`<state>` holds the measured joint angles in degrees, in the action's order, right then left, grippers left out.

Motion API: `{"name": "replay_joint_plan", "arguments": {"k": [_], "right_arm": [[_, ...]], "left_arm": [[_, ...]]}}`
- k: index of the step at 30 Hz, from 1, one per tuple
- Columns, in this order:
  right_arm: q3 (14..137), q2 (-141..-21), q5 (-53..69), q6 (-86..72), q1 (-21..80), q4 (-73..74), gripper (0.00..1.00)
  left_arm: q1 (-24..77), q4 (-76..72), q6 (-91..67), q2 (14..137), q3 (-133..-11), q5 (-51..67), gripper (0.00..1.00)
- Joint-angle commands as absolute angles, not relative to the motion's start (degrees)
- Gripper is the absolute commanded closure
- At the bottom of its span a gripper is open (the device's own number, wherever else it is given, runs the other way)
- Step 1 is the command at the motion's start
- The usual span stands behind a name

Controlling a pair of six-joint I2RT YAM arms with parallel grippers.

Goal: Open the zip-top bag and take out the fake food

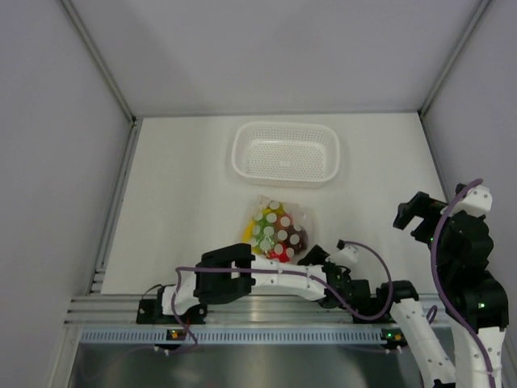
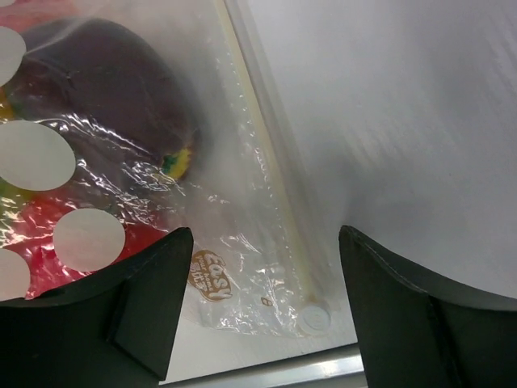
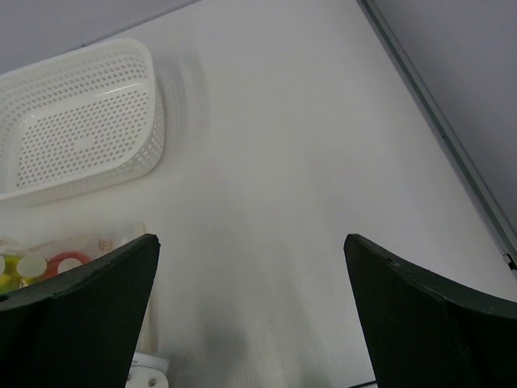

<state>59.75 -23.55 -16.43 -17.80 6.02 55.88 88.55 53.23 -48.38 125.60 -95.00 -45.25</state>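
The zip-top bag (image 1: 277, 229) lies on the table in front of the basket, clear with white dots, and holds the fake food (image 1: 283, 242): yellow and green on the left, red and maroon on the right. In the left wrist view the bag (image 2: 242, 275) fills the left half, with the maroon fruit (image 2: 105, 81) and a red piece (image 2: 48, 234) inside and the zip strip (image 2: 266, 162) running down its right edge. My left gripper (image 2: 265, 234) is open, low over the bag's near right corner, and straddles the zip strip; it also shows in the top view (image 1: 313, 257). My right gripper (image 1: 414, 212) is open and empty, raised at the right.
A white perforated basket (image 1: 284, 152) stands behind the bag and also shows in the right wrist view (image 3: 77, 121). The metal rail at the table's near edge (image 2: 266, 376) lies just under my left gripper. Grey walls close in the left, right and back.
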Motion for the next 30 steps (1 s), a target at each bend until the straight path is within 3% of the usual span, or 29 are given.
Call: {"name": "replay_joint_plan", "arguments": {"k": [1, 6, 10, 13, 14, 16, 30], "right_arm": [[61.52, -22.85, -16.08, -17.75, 7.03, 55.55, 0.01], [61.26, -22.76, -15.65, -17.75, 6.94, 55.11, 0.01], [61.26, -22.76, -15.47, -17.58, 7.03, 55.11, 0.01], [61.26, -22.68, -15.29, -17.58, 6.94, 54.93, 0.0], [61.26, -22.59, -15.29, -17.58, 6.94, 54.93, 0.01], [61.17, -22.67, -15.29, -17.58, 7.03, 55.02, 0.01], [59.41, -22.67, -2.47, -15.73, 6.94, 51.68, 0.01]], "left_arm": [[88.42, 55.81, -50.89, 127.26, -96.94, -49.65, 0.22], [87.02, 57.13, -52.29, 127.36, -95.37, -50.98, 0.37], [85.0, 56.95, -53.61, 127.26, -93.08, -49.84, 0.56], [84.11, 56.69, -54.58, 127.62, -92.64, -48.69, 0.73], [84.02, 56.69, -54.93, 127.79, -92.72, -48.6, 0.86], [83.85, 56.51, -55.28, 127.71, -92.81, -48.43, 1.0], [78.58, 52.74, -63.81, 109.0, -90.97, -51.42, 1.0]]}}
